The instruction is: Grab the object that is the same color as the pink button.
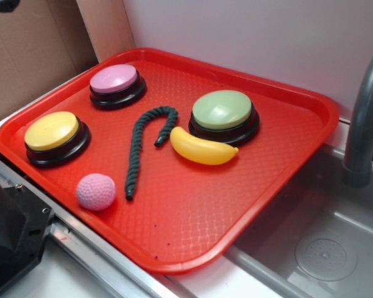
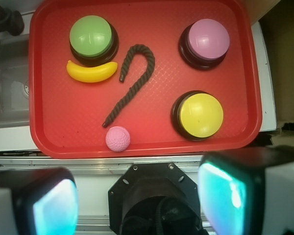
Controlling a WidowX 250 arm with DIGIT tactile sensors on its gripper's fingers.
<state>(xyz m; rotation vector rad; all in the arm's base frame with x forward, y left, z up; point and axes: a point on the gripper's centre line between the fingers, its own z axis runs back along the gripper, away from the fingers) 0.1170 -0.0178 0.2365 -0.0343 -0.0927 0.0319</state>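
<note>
Since the gripper (image 2: 137, 205) hangs high above the tray's near edge w/ jaws spread wide and nothing held, the first job is to drop straight over the pink ball (image 2: 118, 138), which sits near that rim (image 2: 137, 152), just beside the tail end of the dark rope (image 2: 130, 88) and apart from the yellow button (image 2: 201, 115). Dimpled rubber should squash a bit and grip well, unlike the smooth domed pink button (image 2: 208, 39), green button (image 2: 91, 36) or glossy plastic banana (image 2: 90, 72); pads should straddle the ball's widest part, clear of the rope.
</note>
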